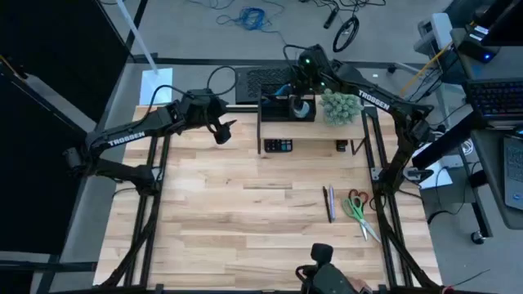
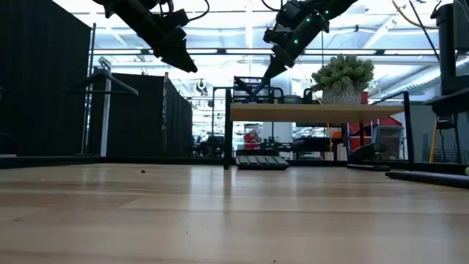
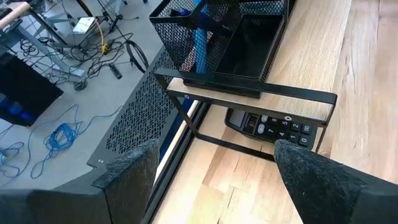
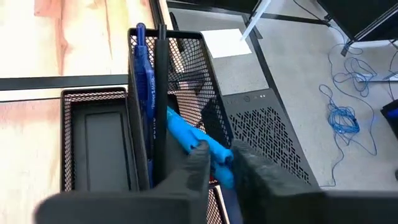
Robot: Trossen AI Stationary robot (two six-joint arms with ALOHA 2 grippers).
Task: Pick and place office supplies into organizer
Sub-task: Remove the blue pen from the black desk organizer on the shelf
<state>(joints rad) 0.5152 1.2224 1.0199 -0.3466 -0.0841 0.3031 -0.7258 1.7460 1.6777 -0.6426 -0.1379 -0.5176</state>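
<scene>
Several supplies remain to be moved. On the tabletop [image 1: 245, 212], two pens [image 1: 329, 202] and the scissors [image 1: 358, 211] lie side by side near the right edge, well apart from the organizer [image 1: 288, 108], which stands on a wooden shelf [image 1: 310, 129] at the far side beside a green plant [image 1: 340, 106]. A calculator [image 1: 278, 145] sits under the shelf.

Progress: at least one blue pen [image 4: 142, 93] and a dark one stand in the organizer's tall compartment. The right pincer [image 4: 214, 163] hovers over that compartment, its fingers closed on a bright blue item [image 4: 199, 146] whose lower end reaches into the mesh; release appears not yet done. The left pincer [image 3: 211, 165] hangs above the tabletop left of the shelf, fingers spread wide and empty.

Hard to make out: the identity of the bright blue item, the contents of the organizer's other compartments, and any small round disc, which cannot be found in these views.
</scene>
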